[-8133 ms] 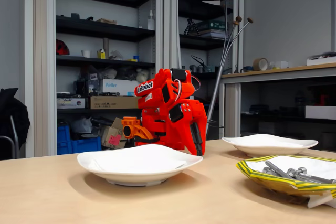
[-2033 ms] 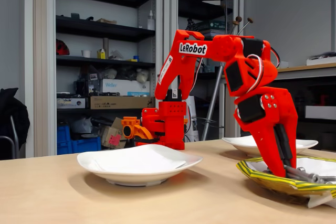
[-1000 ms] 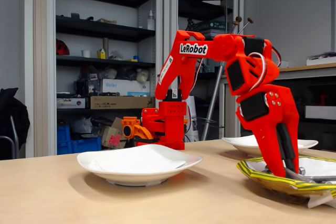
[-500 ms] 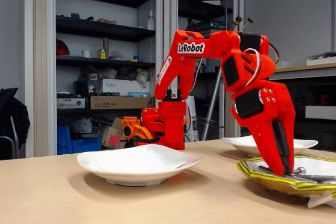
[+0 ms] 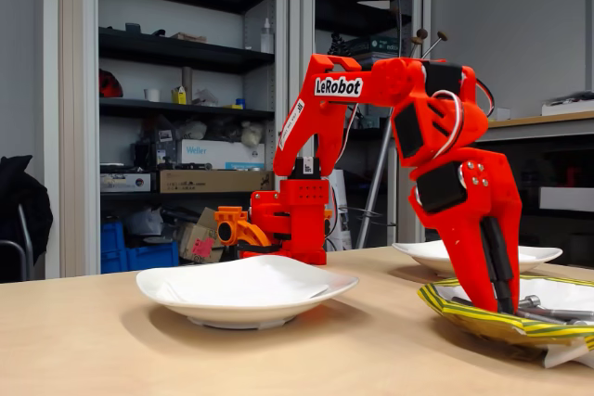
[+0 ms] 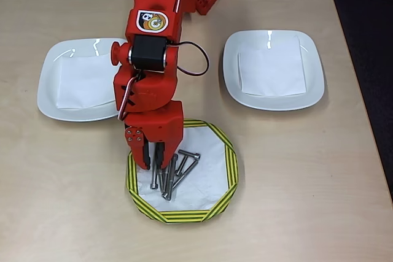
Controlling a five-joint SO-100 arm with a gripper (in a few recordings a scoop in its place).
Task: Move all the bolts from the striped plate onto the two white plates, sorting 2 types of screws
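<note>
While both white plates (image 5: 246, 289) sat empty, the end effector (image 5: 499, 301) dipped into the striped plate (image 5: 455, 308), grip unclear | overhead: all bolts (image 6: 174, 173) lay on that plate; fingers (image 6: 158, 157) touched them, hold unreadable; sorting unstarted.

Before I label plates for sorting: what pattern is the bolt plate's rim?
Yellow with dark green stripes, clearest in the overhead view.

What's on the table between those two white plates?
In the overhead view, the red arm reaches across the gap between the left white plate and right white plate.
</note>
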